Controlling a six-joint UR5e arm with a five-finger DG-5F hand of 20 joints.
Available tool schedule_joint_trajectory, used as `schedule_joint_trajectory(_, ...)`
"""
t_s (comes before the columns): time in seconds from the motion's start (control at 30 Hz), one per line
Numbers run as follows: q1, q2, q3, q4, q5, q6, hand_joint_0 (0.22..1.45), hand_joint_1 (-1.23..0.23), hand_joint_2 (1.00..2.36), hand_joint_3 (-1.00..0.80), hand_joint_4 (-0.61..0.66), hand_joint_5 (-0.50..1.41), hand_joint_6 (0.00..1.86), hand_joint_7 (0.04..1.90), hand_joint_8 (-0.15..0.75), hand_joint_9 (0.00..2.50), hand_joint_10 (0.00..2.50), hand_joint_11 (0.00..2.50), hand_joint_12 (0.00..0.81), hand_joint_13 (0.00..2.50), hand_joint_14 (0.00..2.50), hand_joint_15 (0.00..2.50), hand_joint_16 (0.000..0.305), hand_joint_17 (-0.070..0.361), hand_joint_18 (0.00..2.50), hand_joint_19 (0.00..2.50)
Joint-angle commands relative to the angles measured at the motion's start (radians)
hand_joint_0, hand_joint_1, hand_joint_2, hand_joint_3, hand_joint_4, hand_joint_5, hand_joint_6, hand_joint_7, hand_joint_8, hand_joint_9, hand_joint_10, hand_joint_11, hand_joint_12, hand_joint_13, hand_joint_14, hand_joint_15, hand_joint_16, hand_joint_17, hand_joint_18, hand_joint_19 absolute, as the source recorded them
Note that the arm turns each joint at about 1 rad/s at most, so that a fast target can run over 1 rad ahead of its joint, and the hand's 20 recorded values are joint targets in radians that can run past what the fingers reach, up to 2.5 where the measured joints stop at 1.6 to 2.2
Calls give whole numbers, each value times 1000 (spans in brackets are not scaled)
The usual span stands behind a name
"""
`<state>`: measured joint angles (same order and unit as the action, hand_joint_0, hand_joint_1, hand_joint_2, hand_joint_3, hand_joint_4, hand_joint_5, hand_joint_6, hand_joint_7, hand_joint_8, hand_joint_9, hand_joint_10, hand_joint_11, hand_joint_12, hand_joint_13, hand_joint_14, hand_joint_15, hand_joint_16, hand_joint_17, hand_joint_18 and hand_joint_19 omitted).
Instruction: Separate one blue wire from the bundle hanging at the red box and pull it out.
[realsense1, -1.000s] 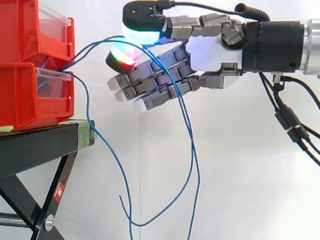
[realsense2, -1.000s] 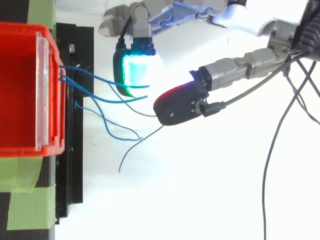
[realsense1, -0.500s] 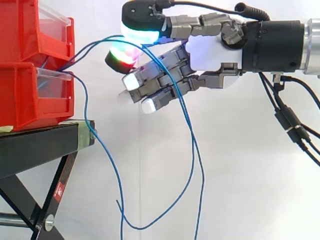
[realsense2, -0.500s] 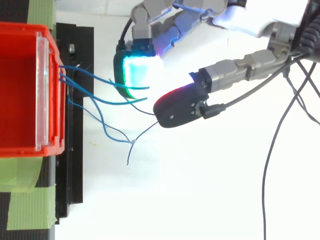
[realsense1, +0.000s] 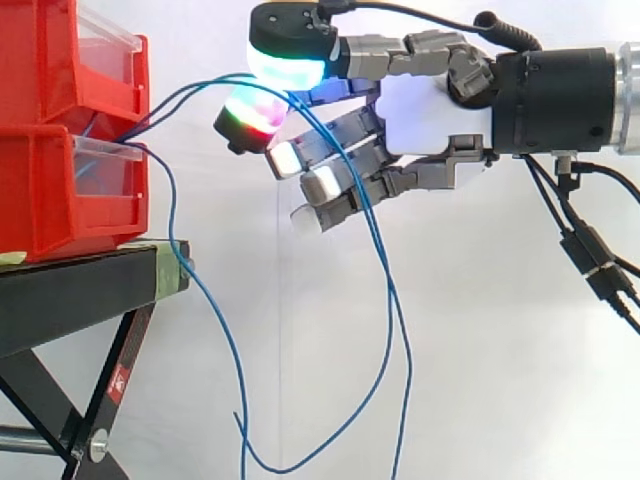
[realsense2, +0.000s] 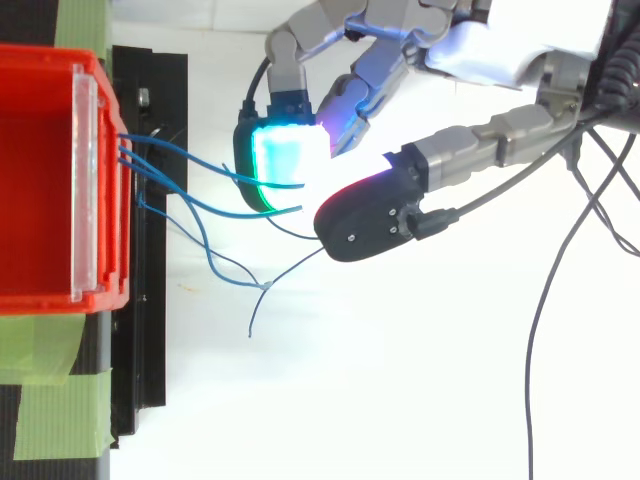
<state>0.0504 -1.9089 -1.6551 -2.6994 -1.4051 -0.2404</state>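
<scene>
Pinches blue wires (realsense1: 187, 92) with the hand (realsense1: 430, 110), upper centre. From the side, long hanging loops; from above, loose ends beside the red box (realsense2: 45, 62).

black stand (realsense1: 80, 290), 2 stacked red bins (realsense1: 40, 200)

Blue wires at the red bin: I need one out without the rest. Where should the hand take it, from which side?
Probably the span just outside the red bin, where the blue wires fan apart in the top view. Bring the hand in from opposite the bin; lower down they hang in crossing loops.
</scene>
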Motion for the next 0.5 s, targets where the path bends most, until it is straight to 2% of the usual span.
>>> schedule_joint_trajectory(0.0,2,1,0,-16,0,24,601,-828,1015,25,-46,-90,873,1102,405,1107,19,740,520,1348,21,961,59,132,905,431)
schedule_joint_trajectory(0.2,2,-1,0,-22,0,55,602,-824,1015,14,-44,-93,875,1098,420,1181,20,815,510,1429,22,1074,59,132,910,441)
schedule_joint_trajectory(0.47,2,-1,0,-22,0,59,604,-816,1018,1,-26,-98,878,1089,413,1306,21,1006,489,1518,18,1209,58,130,909,451)
